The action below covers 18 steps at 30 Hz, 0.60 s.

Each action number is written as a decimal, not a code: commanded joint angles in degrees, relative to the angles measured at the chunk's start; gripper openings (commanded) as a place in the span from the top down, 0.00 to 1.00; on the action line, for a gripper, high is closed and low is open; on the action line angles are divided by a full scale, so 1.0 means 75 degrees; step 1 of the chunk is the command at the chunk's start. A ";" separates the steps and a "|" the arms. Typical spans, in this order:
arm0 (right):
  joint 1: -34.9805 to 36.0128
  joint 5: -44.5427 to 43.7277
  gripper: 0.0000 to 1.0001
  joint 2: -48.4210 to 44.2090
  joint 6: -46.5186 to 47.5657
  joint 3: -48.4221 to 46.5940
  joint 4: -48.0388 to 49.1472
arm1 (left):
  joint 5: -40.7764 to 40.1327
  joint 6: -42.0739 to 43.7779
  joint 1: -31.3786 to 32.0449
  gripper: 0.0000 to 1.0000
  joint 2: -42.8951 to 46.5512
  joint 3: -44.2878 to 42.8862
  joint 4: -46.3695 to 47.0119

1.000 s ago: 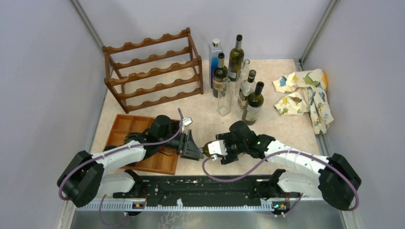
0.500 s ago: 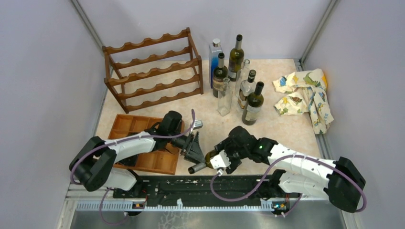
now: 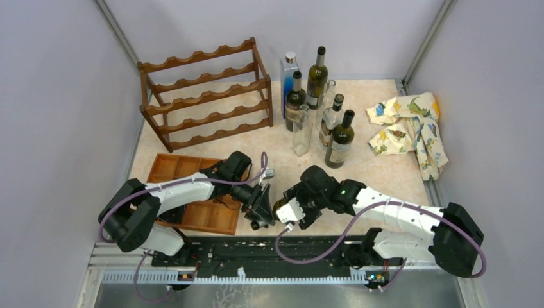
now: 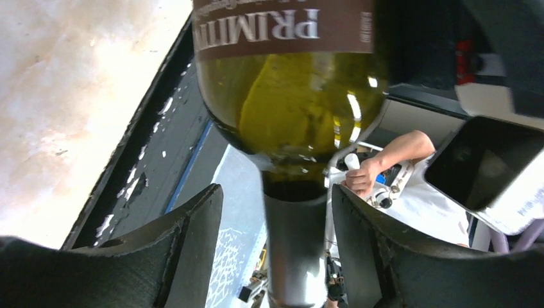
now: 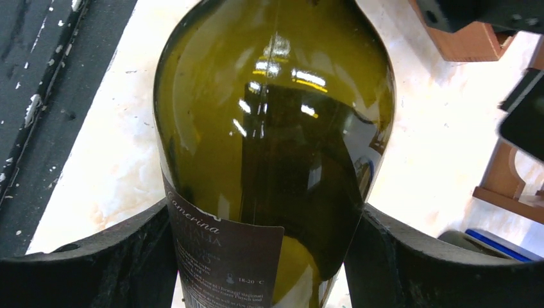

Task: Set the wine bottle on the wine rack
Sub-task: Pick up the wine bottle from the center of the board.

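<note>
Top view looks down; both wrist views hug the wine bottle

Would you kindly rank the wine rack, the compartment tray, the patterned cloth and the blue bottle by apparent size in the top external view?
1. wine rack, clearly largest.
2. compartment tray and patterned cloth look alike; the left arm covers part of the tray, so I won't rank them.
3. blue bottle, smallest.

Bright even overhead light, soft shadows, glare spots on wine bottle, table washed out
</note>
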State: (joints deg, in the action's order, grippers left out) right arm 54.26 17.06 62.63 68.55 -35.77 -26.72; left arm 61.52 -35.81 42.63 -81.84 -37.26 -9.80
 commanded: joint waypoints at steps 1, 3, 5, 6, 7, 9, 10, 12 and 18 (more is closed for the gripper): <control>0.0082 -0.0036 1.00 0.0013 -0.0064 -0.0677 0.0421 | -0.0356 0.0763 0.0098 0.31 -0.0276 -0.0452 -0.0993; 0.0078 0.0000 1.00 0.0039 -0.0066 -0.0691 0.0405 | -0.0399 0.0791 0.0136 0.37 -0.0315 -0.0538 -0.0998; 0.0081 0.0045 1.00 0.0040 -0.0067 -0.0692 0.0399 | -0.0393 0.0791 0.0140 0.45 -0.0333 -0.0596 -0.0942; 0.0105 0.0046 1.00 0.0052 -0.0065 -0.0692 0.0396 | -0.0372 0.0782 0.0140 0.48 -0.0333 -0.0610 -0.0908; 0.0115 0.0046 1.00 0.0052 -0.0071 -0.0692 0.0388 | -0.0340 0.0770 0.0140 0.49 -0.0319 -0.0617 -0.0878; 0.0139 0.0052 1.00 0.0061 -0.0074 -0.0675 0.0387 | -0.0297 0.0779 0.0140 0.49 -0.0307 -0.0630 -0.0884; 0.0147 0.0041 1.00 0.0056 -0.0084 -0.0663 0.0393 | -0.0250 0.0786 0.0140 0.48 -0.0309 -0.0623 -0.0914; 0.0154 0.0006 1.00 0.0085 -0.0116 -0.0629 0.0425 | -0.0197 0.0847 0.0140 0.45 -0.0333 -0.0613 -0.1020; 0.0143 -0.0036 1.00 0.0121 -0.0248 -0.0598 0.0486 | -0.0370 0.1075 0.0152 0.41 -0.0324 -0.0639 -0.1485</control>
State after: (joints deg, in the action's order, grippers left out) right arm 54.72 16.45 63.79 67.37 -36.97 -27.51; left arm 59.31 -29.93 43.42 -83.90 -40.60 -17.74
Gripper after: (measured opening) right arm 0.744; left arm 0.591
